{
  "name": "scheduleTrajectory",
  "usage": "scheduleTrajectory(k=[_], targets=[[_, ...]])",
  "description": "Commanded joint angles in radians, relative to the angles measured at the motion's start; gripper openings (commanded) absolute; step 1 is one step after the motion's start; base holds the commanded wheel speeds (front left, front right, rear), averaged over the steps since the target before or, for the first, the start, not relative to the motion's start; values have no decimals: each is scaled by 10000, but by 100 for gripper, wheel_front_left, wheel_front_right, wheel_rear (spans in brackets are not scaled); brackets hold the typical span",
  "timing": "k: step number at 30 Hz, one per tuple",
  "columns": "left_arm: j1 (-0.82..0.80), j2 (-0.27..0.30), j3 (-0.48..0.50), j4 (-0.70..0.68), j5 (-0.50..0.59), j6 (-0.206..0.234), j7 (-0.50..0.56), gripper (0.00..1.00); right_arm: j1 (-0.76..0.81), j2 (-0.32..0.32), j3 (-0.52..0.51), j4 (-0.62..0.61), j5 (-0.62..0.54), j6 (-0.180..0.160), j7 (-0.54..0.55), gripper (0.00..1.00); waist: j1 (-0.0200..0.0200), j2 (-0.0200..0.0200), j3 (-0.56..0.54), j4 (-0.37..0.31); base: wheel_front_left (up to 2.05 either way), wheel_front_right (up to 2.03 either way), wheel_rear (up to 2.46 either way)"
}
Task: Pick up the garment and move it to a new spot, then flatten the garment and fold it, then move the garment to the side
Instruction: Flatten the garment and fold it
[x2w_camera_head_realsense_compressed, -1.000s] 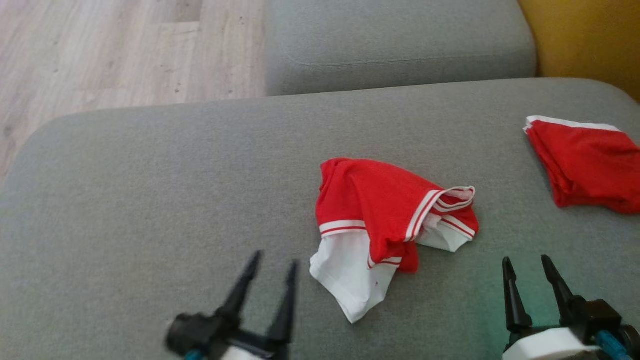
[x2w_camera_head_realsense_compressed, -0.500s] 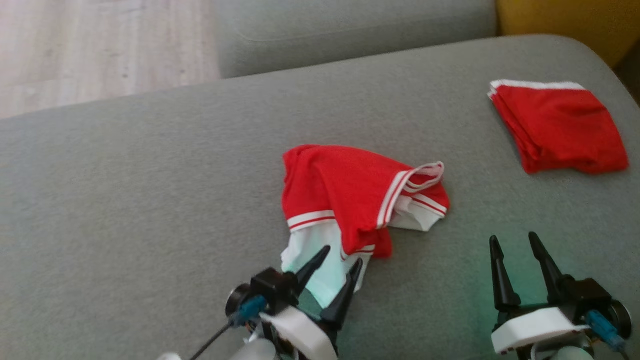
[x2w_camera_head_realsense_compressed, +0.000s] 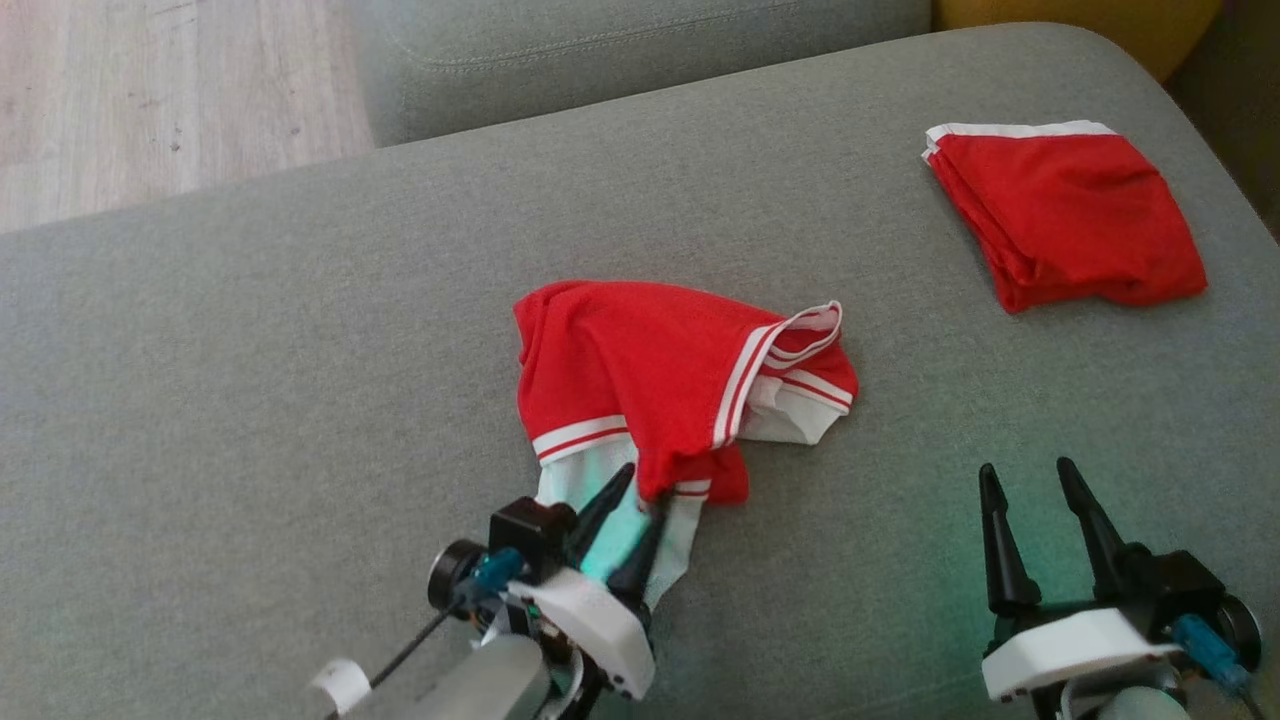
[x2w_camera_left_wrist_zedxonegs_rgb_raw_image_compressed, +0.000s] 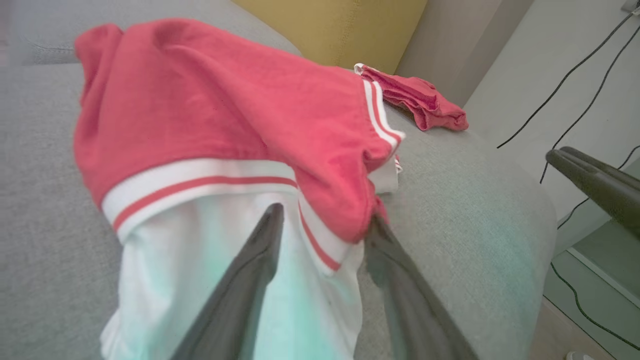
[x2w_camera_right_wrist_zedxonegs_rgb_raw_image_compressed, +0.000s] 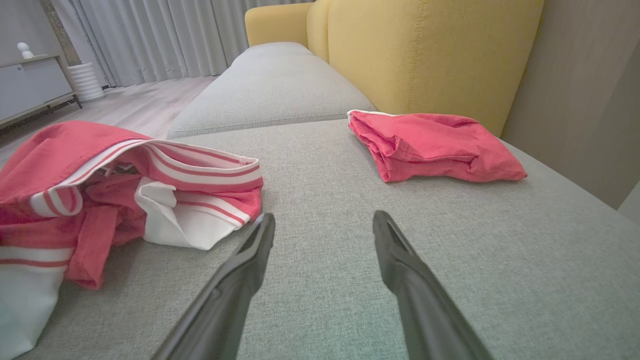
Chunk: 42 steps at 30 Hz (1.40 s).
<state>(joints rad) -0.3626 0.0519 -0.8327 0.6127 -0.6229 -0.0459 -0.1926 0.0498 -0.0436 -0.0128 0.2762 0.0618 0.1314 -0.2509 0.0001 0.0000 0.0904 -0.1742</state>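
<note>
Two garments, both of red knit cloth, we list on one seat cushion (x2w_camera_head_realsense_compressed: 250, 400) of grey woven fabric, broad and round-cornered; one second cushion (x2w_camera_head_realsense_compressed: 600, 50) of the same grey lies beyond it; one yellow backrest (x2w_camera_right_wrist_zedxonegs_rgb_raw_image_compressed: 425, 55), seamed, rises at the far right; one pale wood-plank floor (x2w_camera_head_realsense_compressed: 150, 90) shows at the far left.

Item one, the crumpled garment (x2w_camera_head_realsense_compressed: 680, 390): one piece, lying near the middle of the seat cushion; red over most of its upper side, white in the panel nearest the robot; white bands with thin red stripes cross it in several places; a striped, ribbed opening gapes toward the right, with a white flap below it; the cloth is rumpled, doubled over itself and humped, not flat.

Item two, the folded garment (x2w_camera_head_realsense_compressed: 1065, 215): one piece, red with a white edge along its far side, laid in a neat, roughly square packet of several layers; well apart from the first, toward the far right of the same cushion.

Grippers, two, each with two long dark tapering fingers on a white mount; the left gripper (x2w_camera_head_realsense_compressed: 643, 490) sits at the near white end of the crumpled garment, its fingers parted with white cloth between them and one tip against the red hem, no pinch made; the right gripper (x2w_camera_head_realsense_compressed: 1027, 468) stands parted over bare cushion, right of the crumpled garment, holding nothing.
</note>
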Motion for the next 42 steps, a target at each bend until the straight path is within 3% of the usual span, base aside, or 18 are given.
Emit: scheduleTrajectory(k=[1, 2, 7, 11, 14, 18, 20, 21, 25, 31, 36, 42], targets=[[-594, -16, 210, -181, -137, 64, -169, 7, -440, -66, 205, -254, 39, -7, -109, 100, -1, 0, 2, 13, 0, 0, 0], [-668, -16, 169, -118, -226, 66, -212, 0, -441, -66, 192, -256, 33, -7, -109, 100, -1, 0, 0, 26, 0, 0, 0], [-963, -16, -24, 103, -602, -29, -399, 0, -386, -66, 123, -238, -6, -7, -109, 100, -1, 0, -78, 156, 0, 0, 0], [-994, 26, 142, -509, -988, -247, -481, 0, -245, -66, -22, -228, -11, -7, -109, 100, -1, 0, -282, 328, 0, 0, 0], [-809, 506, 159, -1985, -1458, -513, 75, 0, -93, -66, -159, -221, -12, -7, -109, 100, -1, 0, -459, 473, 0, 0, 0], [-483, 1887, 315, -5314, -2259, -585, 1588, 0, 85, -66, -347, -197, 39, -7, -109, 100, -1, 0, -670, 709, 0, 0, 0], [-316, 2627, 568, -7097, -2679, -388, 2318, 0, 137, -66, -347, -166, 91, -7, -109, 100, -1, 0, -756, 777, 0, 0, 0], [-316, 2627, 568, -7097, -2679, -388, 2318, 0, 137, -66, -347, -166, 91, -7, -109, 100, -1, 0, -756, 777, 0, 0, 0], [-82, 3727, 1000, -10223, -3691, 43, 3644, 0, 144, -66, -301, -102, 201, -7, -109, 100, -1, 0, -865, 798, 0, 0, 0], [-156, 4599, 1447, -13529, -5102, 597, 5029, 0, 80, -66, -340, -17, 292, -7, -109, 100, -1, 0, -889, 581, 0, 0, 0], [-521, 5035, 1916, -15138, -5726, 1205, 5761, 0, 83, -66, -315, -53, 361, -7, -109, 100, -1, 0, -878, 333, 0, 0, 0], [-1159, 5304, 2620, -15485, -6200, 1900, 6306, 0, -48, -66, -188, -351, 478, -7, -109, 100, -1, 0, -734, 35, 0, 0, 0]])
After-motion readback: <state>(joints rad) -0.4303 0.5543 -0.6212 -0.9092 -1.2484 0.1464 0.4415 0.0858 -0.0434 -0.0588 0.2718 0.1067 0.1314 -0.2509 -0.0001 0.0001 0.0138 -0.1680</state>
